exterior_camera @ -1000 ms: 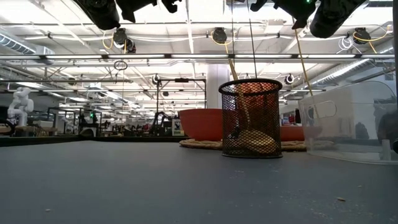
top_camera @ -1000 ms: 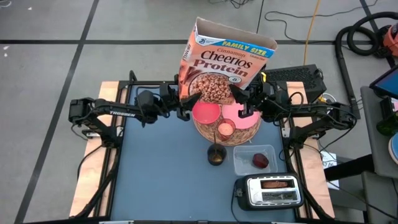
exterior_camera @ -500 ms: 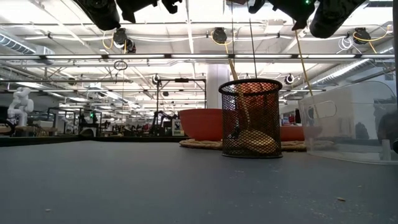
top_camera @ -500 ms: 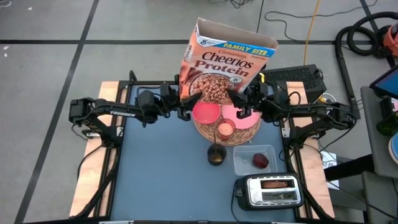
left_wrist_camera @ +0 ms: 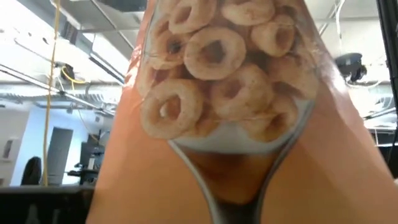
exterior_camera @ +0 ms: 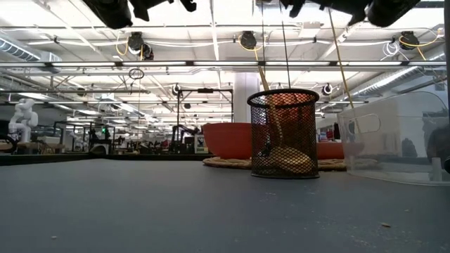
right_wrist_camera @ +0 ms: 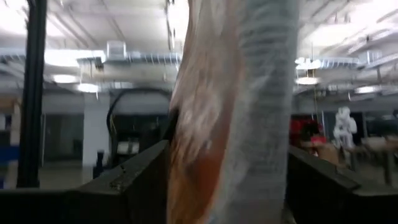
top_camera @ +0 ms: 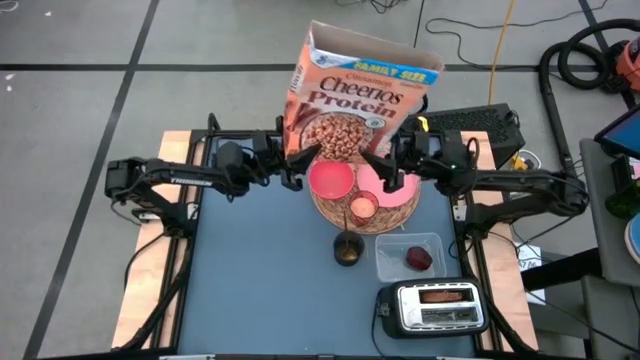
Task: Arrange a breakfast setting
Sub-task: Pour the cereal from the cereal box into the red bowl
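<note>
The orange-brown cereal box (top_camera: 362,95) hangs upright high over the far edge of the wicker mat (top_camera: 400,215). My left gripper (top_camera: 300,160) is shut on its lower left corner. My right gripper (top_camera: 383,168) is open at the lower right corner, its fingers (right_wrist_camera: 134,180) on either side of the box's narrow side (right_wrist_camera: 249,106). On the mat rest the pink bowl (top_camera: 332,180), the pink plate (top_camera: 398,190) and the small pink cup (top_camera: 362,208). The spoon stands in a black mesh holder (exterior_camera: 283,133). My left gripper holds the box by its lower left corner (top_camera: 303,148), coming level from the table's left. The box is lifted clear of the mat and stands nearly upright. In the left wrist view the box's printed side (left_wrist_camera: 224,118) fills the middle of the picture and no fingers show.
A clear plastic tub (top_camera: 410,258) with the dark red fruit (top_camera: 419,259) sits right of the mesh holder (top_camera: 347,250). The silver toaster (top_camera: 432,307) with browned bread stands at the near right. Bare grey tabletop (top_camera: 260,290) lies at the near left.
My right gripper has opened off the box's lower right corner and gone down a little. The box has swung, with its top going toward the left, and it stands straighter than before. My left gripper keeps its hold.
</note>
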Controlling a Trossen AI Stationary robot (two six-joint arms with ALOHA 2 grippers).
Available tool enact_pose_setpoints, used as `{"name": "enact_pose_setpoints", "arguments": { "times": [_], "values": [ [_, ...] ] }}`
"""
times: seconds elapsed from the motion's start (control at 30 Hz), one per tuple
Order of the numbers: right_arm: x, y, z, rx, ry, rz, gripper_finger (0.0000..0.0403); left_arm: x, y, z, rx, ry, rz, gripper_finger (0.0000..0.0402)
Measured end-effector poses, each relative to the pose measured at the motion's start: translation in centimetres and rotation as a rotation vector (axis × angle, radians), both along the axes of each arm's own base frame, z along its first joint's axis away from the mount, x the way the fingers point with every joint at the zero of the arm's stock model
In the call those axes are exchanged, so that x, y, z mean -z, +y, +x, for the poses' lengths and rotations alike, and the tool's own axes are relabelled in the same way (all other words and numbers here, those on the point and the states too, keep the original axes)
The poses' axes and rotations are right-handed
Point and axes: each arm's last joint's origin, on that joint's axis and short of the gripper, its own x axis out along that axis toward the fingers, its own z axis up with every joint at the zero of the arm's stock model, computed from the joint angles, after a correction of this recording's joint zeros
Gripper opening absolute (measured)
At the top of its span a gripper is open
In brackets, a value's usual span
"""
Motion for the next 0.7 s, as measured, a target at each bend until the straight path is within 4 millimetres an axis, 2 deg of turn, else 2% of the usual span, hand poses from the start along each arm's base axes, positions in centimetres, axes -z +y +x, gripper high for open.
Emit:
{"name": "enact_pose_setpoints", "arguments": {
  "times": [0.17, 0.43, 0.7],
  "values": [
    [-0.2, 0.4, -1.5, 0.025, 0.122, -0.018, 0.0274, -0.8, 0.3, -1.1, -0.018, 0.046, -0.005, 0.0236],
    [-0.4, 1.1, -3.6, 0.034, 0.240, -0.021, 0.0274, -3.0, 0.2, -3.9, -0.063, 0.146, 0.018, 0.0236],
    [-0.4, 1.3, -4.5, 0.033, 0.274, -0.012, 0.0274, -5.0, -0.2, -8.4, -0.095, 0.262, -0.008, 0.0236]
  ]
}}
